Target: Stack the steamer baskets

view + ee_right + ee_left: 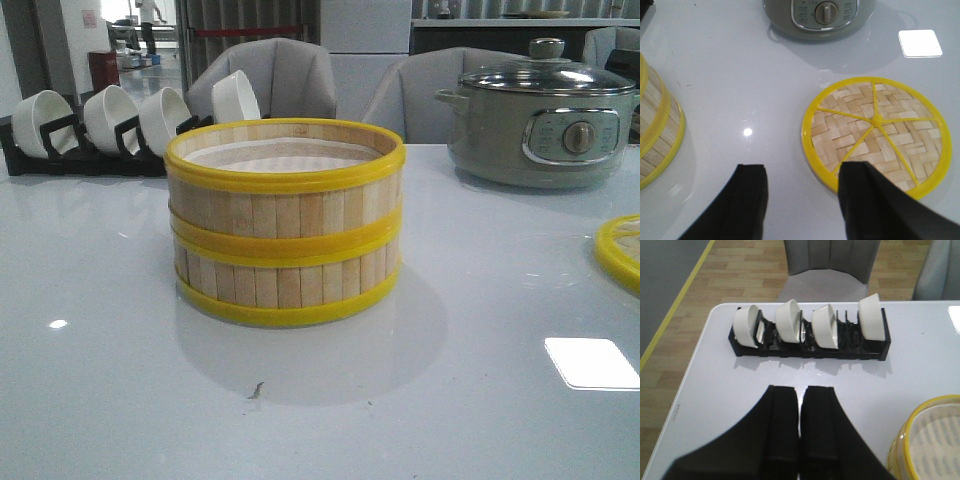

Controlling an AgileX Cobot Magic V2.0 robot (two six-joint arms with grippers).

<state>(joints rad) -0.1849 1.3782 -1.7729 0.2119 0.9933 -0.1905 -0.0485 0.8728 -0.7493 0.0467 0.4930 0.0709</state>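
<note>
On the white table (120, 400) in the front view, two steamer baskets (285, 222) stand stacked, the pot (545, 120) behind to the right; neither gripper shows. In the left wrist view, the left gripper (800, 440) has its fingers pressed together, empty, the bowl rack (807, 340) ahead and the stack's rim just beside it. In the right wrist view, the right gripper (802, 200) is spread apart above the table, the woven lid (876, 132) lying flat beside one finger.

My left hand (800, 432) hangs above the counter (715, 385) with its two black fingers (780, 425) pressed together, holding nothing. My right hand (802, 200) hangs above the counter too, its fingers (747, 200) spread wide apart and empty. Neither arm shows in the front view.
</note>
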